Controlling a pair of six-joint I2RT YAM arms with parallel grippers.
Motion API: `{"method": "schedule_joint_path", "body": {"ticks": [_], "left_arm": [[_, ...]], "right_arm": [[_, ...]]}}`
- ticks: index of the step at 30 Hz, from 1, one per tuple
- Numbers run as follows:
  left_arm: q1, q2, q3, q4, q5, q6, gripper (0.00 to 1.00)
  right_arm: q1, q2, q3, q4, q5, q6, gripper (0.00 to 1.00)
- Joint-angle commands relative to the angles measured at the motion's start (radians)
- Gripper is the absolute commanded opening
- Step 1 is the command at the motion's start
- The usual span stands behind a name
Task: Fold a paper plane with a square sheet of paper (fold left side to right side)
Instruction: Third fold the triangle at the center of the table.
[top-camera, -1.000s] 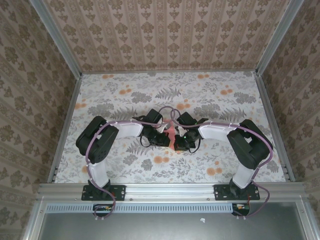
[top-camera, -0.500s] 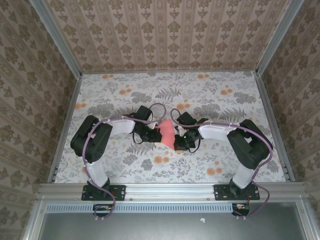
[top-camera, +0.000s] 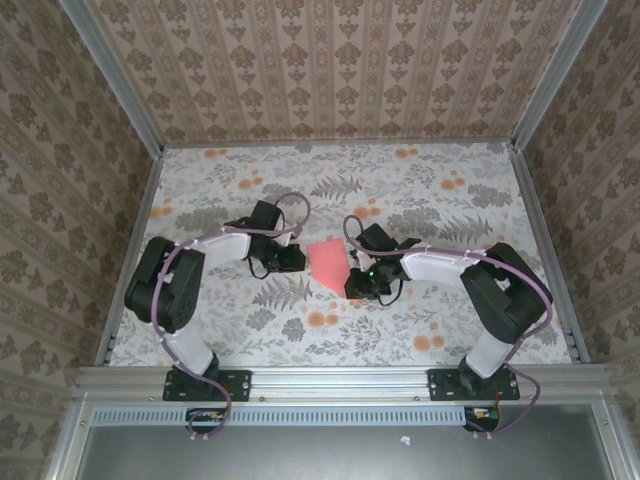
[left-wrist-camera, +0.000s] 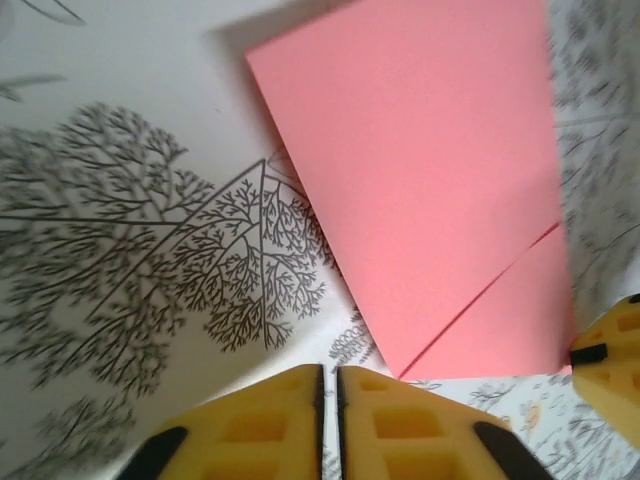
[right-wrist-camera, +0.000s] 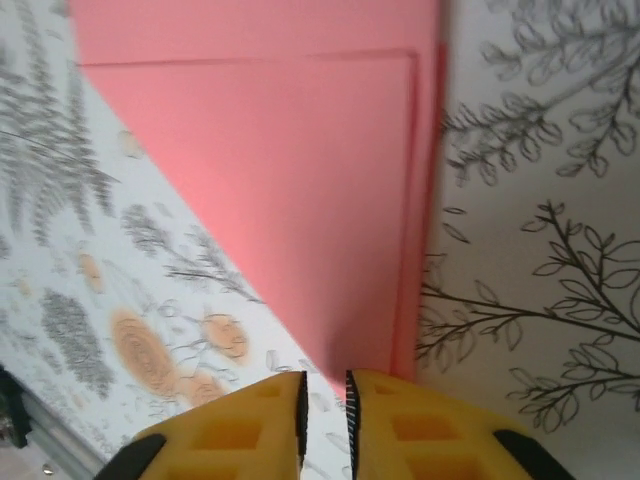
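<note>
A: Paper (top-camera: 328, 262) lies flat on the worktop (top-camera: 450, 210) between the two arms, folded, layers stacked. How will it handle?
B: Likely light, limp, quick to slide and to crease for good (a bad pinch would mark it). I'd take a free corner or edge.
A: End effectors?
B: Left end effector (left-wrist-camera: 328, 375) all but pressed together, empty, paper just ahead. Right end effector (right-wrist-camera: 325, 385) narrowly parted, empty, paper tip right at it
</note>
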Motion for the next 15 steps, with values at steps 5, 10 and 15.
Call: {"method": "schedule_joint_path", "body": {"ticks": [5, 10, 15], "left_arm": [[0.034, -0.21, -0.106, 0.017, -0.003, -0.149, 0.42], [0.027, -0.256, -0.204, 0.153, 0.049, -0.331, 0.56], [-0.016, -0.218, -0.261, 0.334, 0.094, -0.464, 0.6]], "right_arm": [[-0.029, -0.162, 0.01, 0.023, 0.135, -0.168, 0.55], [-0.033, -0.088, 0.032, 0.075, 0.126, -0.29, 0.58], [-0.036, -0.007, 0.071, 0.126, 0.099, -0.311, 0.56]]}}
